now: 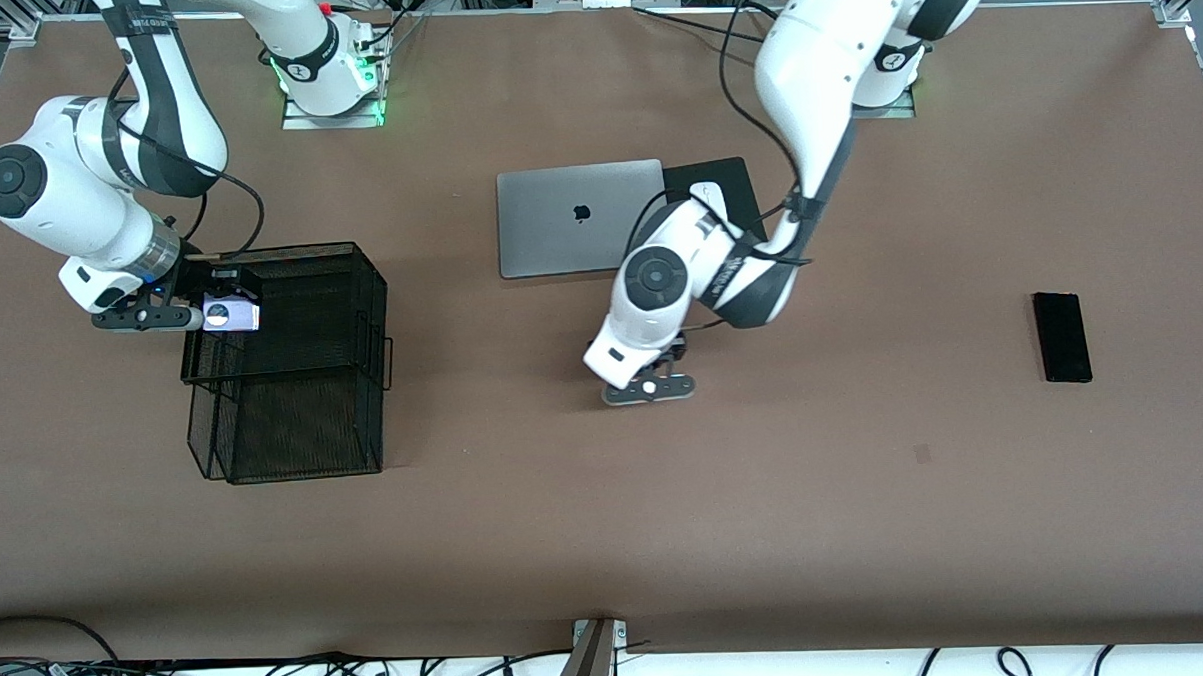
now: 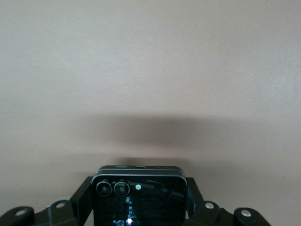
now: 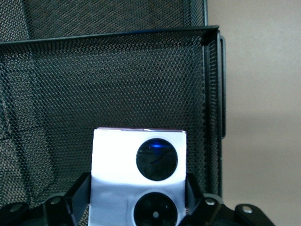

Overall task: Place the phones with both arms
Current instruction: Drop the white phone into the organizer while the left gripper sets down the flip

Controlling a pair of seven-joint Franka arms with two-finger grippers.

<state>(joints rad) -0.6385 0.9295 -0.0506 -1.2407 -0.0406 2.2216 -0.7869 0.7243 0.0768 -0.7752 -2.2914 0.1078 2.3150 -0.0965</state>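
Holding the lilac-white phone (image 3: 136,188) clamped over the mesh basket (image 1: 302,368), the right gripper (image 1: 222,313) is mid-placement; next it likely lowers and releases. Left gripper (image 1: 653,381) grips the black folded phone (image 2: 139,197) over bare table. 1 slim black phone (image 1: 1062,337) lies untouched.

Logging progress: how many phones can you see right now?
3: lilac-white phone in the right claw over the mesh basket; black folded phone in the left claw; slim black phone on the table.

table (image 1: 868,529): brown | on it: mesh basket (image 1: 293,389), laptop (image 1: 558,229), black mat (image 1: 736,178), slim phone (image 1: 1062,337)
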